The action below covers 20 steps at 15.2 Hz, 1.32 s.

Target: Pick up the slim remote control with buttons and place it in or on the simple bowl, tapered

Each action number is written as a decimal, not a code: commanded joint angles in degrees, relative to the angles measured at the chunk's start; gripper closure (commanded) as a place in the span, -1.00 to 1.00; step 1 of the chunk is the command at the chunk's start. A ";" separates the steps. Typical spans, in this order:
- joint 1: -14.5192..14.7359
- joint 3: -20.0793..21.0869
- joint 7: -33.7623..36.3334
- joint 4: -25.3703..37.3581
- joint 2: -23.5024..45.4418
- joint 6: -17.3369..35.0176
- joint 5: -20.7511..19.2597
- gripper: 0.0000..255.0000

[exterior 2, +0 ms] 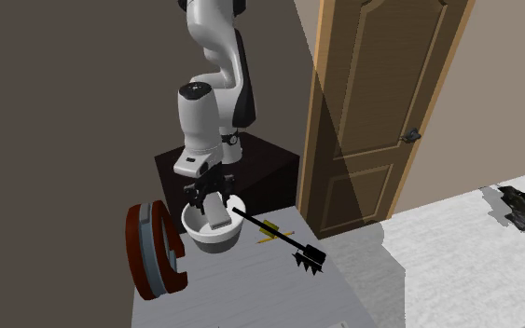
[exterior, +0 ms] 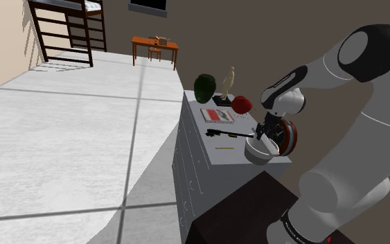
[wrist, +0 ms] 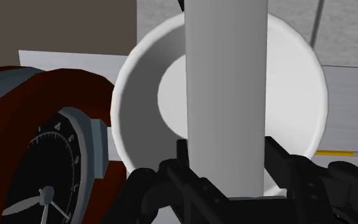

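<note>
Remote (wrist: 225,95) pinched by black jaws over the bowl (wrist: 128,95).
The plain pale grey slab is clasped upright between the jaws, its far end reaching down within the white bowl's rim; contact with the bowl's floor cannot be told. A red-cased clock (wrist: 44,159) is seen just beside the bowl on the worktop (wrist: 355,95), and a yellow pencil (wrist: 337,153) lies on the bowl's other side.
</note>
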 commanded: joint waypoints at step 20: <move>0.17 -0.50 1.80 1.09 -4.22 -5.06 -2.65 -1.00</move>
